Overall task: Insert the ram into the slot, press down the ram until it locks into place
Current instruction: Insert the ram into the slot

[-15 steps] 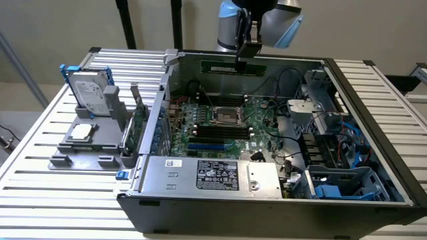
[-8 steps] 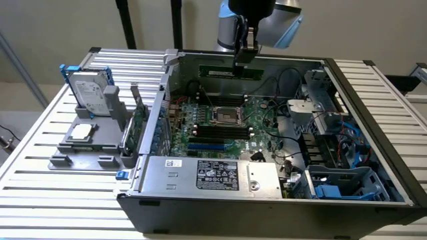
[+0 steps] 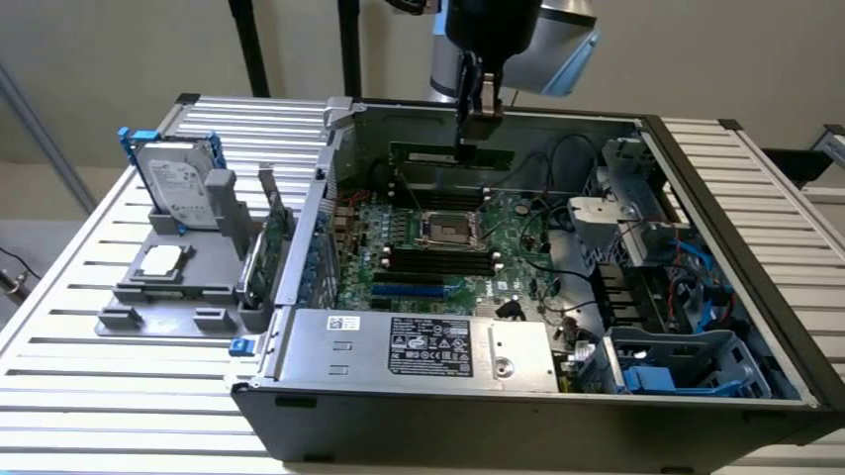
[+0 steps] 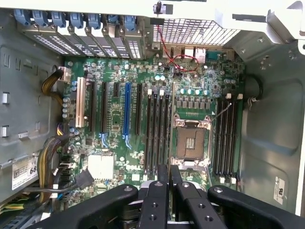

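hard drive (image 3: 178, 188), power supply (image 3: 422, 346), cpu socket (image 3: 442, 230)

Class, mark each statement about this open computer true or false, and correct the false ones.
1. The gripper holds the ram above the motherboard. True.
2. The ram is already seated in one of the memory slots. False: it is up in the gripper, and the slots look bare.
3. A hard drive stands on a grey stand outside the computer case. True.
4. The case is closed. False: its side is open.
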Robot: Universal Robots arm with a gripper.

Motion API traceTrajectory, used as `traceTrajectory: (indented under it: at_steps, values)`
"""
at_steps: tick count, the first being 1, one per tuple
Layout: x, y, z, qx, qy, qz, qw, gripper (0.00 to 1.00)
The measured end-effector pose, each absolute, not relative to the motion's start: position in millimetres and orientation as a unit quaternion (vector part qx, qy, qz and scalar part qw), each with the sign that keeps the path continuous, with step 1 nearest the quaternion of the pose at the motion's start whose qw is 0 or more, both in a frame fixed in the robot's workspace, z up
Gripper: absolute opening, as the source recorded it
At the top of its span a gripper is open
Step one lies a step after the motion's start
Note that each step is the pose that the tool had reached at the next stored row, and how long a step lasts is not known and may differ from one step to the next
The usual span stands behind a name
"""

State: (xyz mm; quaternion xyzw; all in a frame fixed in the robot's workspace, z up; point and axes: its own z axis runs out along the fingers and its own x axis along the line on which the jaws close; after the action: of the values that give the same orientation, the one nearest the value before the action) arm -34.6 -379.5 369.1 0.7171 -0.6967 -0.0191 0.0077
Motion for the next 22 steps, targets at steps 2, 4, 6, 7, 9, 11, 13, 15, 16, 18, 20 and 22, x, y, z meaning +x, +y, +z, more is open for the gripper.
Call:
traceTrajectory:
  at_steps: [2,4,6,7,9,11,13,15,16,18,20,22]
  values:
    - [-35,-379,366,0.717,-0.696,-0.019,0.008,0.13]
    - [-35,-379,362,0.718,-0.696,-0.019,0.008,0.13]
    - [-36,-379,358,0.718,-0.696,-0.019,0.008,0.13]
    - [-36,-379,356,0.718,-0.696,-0.019,0.008,0.13]
    - [-36,-379,353,0.718,-0.696,-0.019,0.008,0.13]
    - [-36,-379,349,0.718,-0.696,-0.019,0.008,0.13]
    - [-36,-379,346,0.718,-0.696,-0.019,0.008,0.13]
    - [-36,-379,342,0.718,-0.696,-0.019,0.008,0.13]
    - [-36,-379,340,0.718,-0.696,-0.019,0.008,0.13]
    - [-36,-379,336,0.718,-0.696,-0.019,0.008,0.13]
    - [-36,-380,333,0.718,-0.696,-0.019,0.008,0.13]
    - [-36,-380,329,0.718,-0.695,-0.019,0.008,0.13]
